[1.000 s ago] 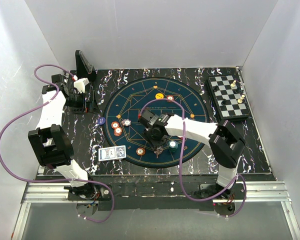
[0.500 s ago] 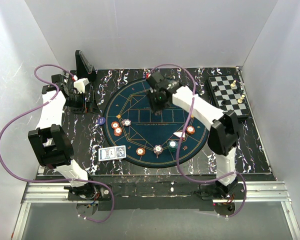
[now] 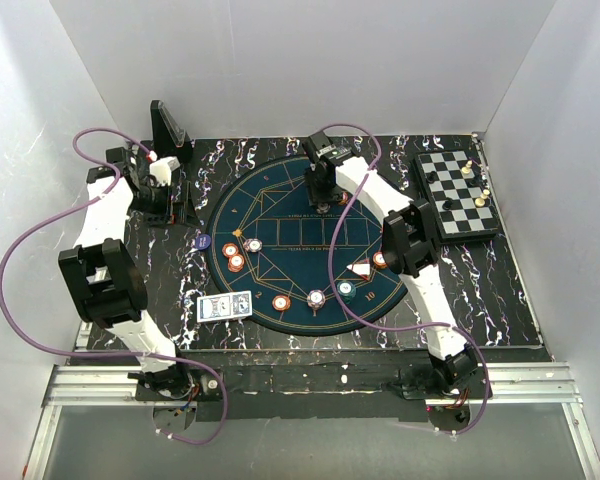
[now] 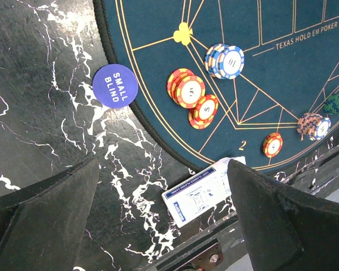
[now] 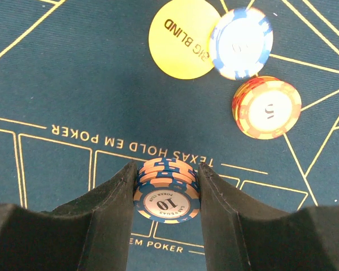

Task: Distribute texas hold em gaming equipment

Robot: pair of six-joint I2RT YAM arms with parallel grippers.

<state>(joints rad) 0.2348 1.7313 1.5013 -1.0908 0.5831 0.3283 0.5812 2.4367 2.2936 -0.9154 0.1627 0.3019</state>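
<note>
**Top view.** Chip stacks (image 3: 237,256) ring the near half of the mat (image 3: 270,200), and cards (image 3: 225,305) lie on the table beside it. Distribution appears partly done. No container's contents can be made out.

**Left wrist.** The left jaws are spread wide and empty, above the small-blind disc (image 4: 114,84) just off the mat.

**Right wrist.** The right jaws grip a stack of "10" chips (image 5: 166,195) over the far printed boxes, near the big-blind disc (image 5: 181,39). Placing it seems to be the next step.

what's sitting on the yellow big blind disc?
A blue-and-white chip overlaps the yellow disc at one edge; the rim under it is hidden. Rest of the disc is bare.
</note>
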